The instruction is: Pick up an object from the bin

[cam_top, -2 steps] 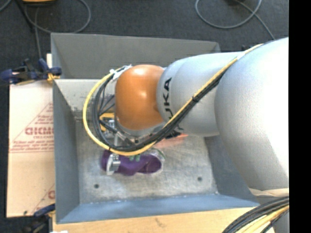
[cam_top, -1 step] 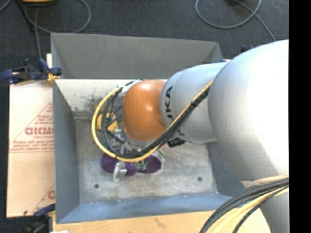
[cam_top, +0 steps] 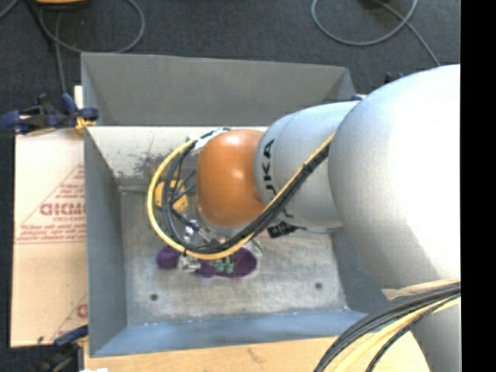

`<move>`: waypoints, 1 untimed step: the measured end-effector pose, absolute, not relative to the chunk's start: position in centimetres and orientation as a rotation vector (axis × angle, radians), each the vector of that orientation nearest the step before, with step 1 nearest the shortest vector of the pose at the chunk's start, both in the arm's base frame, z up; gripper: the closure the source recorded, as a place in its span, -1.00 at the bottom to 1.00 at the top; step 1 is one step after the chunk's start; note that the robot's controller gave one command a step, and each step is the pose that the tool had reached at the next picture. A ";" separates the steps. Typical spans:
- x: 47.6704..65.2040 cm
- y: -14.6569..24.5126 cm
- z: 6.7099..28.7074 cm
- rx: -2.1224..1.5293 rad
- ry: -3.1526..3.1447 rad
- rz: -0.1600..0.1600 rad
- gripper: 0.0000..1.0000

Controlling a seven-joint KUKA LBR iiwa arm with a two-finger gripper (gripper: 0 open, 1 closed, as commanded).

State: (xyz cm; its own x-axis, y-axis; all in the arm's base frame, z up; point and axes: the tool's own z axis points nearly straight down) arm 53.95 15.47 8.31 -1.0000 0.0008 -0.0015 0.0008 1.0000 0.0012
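A purple thing [cam_top: 242, 264] lies on the bin's floor near the middle, a little toward the front. Its left end [cam_top: 166, 258] sticks out from under the wrist, and its middle is hidden. My gripper [cam_top: 188, 261] is down low right over this purple thing, with only a small metal part of it showing below the wrist. Whether it touches the purple thing is hidden.
The arm reaches in from the right and covers the bin's right and middle. Its orange cover and looped yellow and black cables hang over the gripper. Bare grey floor shows at the bin's left, front and front right.
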 end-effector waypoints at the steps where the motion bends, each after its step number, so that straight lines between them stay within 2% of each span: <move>1: 53.9 15.5 8.3 0.003 3.141 0.002 1.00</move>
